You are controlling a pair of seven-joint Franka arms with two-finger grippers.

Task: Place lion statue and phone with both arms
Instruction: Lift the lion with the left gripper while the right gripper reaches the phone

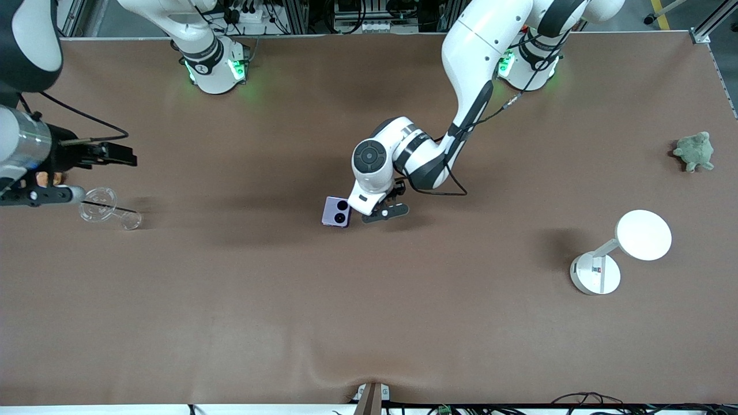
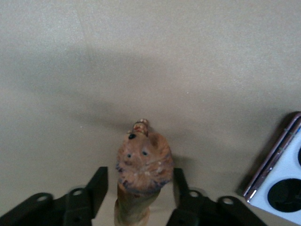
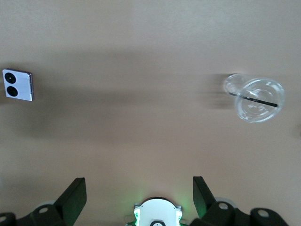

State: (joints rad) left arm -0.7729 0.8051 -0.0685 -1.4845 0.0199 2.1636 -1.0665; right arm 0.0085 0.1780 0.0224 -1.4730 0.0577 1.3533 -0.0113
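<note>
Left claw (image 2: 137, 188) brackets the lion statue (image 2: 142, 167) beside the phone (image 1: 337, 211)

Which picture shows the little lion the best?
The left wrist view. There the lion statue stands between the left tool's fingers, its face showing, beside the phone. In the front view the left arm hides the lion. The right wrist view shows the phone but no lion.
</note>
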